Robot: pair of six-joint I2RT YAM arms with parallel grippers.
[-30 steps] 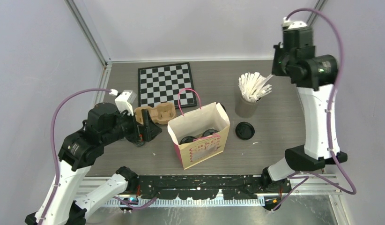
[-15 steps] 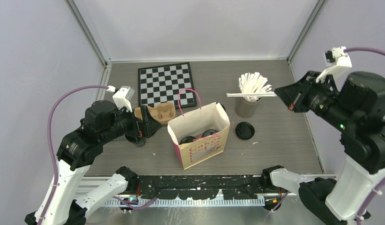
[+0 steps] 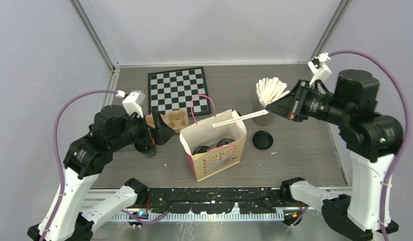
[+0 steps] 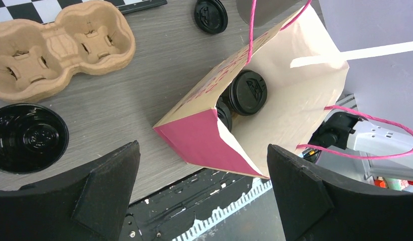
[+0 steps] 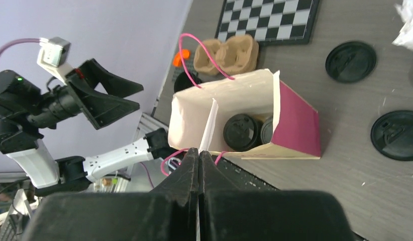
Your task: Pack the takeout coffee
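Cups (image 3: 214, 144), two: inside paper bag (image 3: 217, 163). Right gripper (image 3: 271, 107): clamped on white stick (image 3: 234, 119) over bag mouth. Left gripper (image 3: 162, 131): jaws apart, beside pulp tray (image 3: 175, 120). Spare lid (image 3: 263, 139): right of bag.

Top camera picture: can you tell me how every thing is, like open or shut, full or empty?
paper bag: upright, open, two cups inside.
cups: lids on.
cup tray: empty.
grey cup: upright, full of white sticks.
held stick: pinched by right tool, tip over bag.
loose lid: flat beside bag.
left tool: open, empty.
right tool: shut on held stick.
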